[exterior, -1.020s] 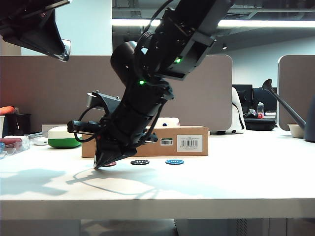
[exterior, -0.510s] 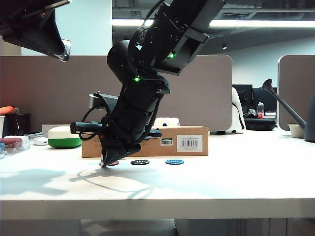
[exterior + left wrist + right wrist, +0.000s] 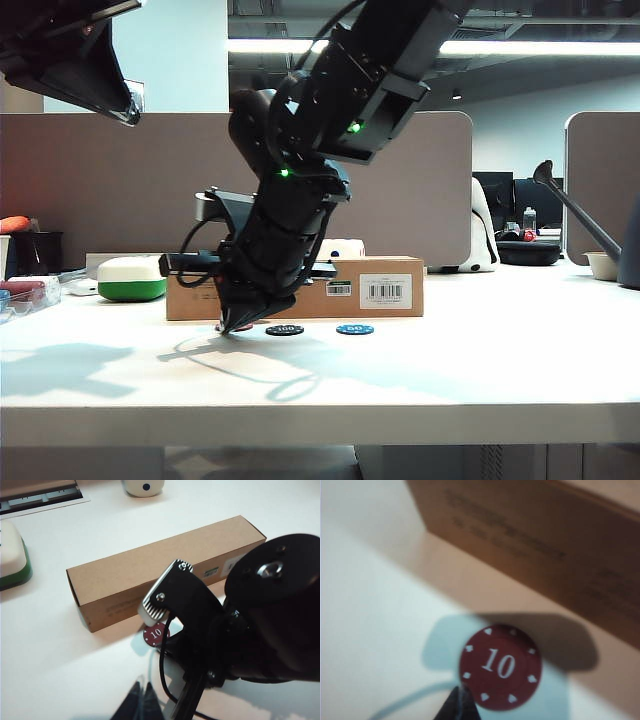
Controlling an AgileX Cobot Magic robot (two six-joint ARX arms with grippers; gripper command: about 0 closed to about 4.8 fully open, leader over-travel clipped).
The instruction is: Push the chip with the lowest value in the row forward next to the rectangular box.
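The red chip (image 3: 501, 667), marked 10, lies flat on the white table close to the long side of the rectangular box (image 3: 545, 545). My right gripper (image 3: 460, 703) is shut, and its tip touches the chip's near edge. In the exterior view the right gripper (image 3: 237, 327) reaches across to the left end of the row, where the red chip lies, with the black chip (image 3: 285, 329) and the blue chip (image 3: 355, 328) to its right. My left gripper (image 3: 142, 702) is shut on nothing and hangs high above the table, looking down on the red chip (image 3: 155, 632) and the box (image 3: 150, 570).
A white-and-green case (image 3: 132, 278) stands left of the box. A small white object (image 3: 144, 486) sits behind the box. The right arm's bulky links (image 3: 330, 110) lean over the chips. The left arm (image 3: 70, 55) hangs at the top left. Clutter sits at the far left table edge (image 3: 25, 295).
My right gripper's tip has slid right and towards the box, pushing the red chip along with it. The black and blue chips have stayed put.
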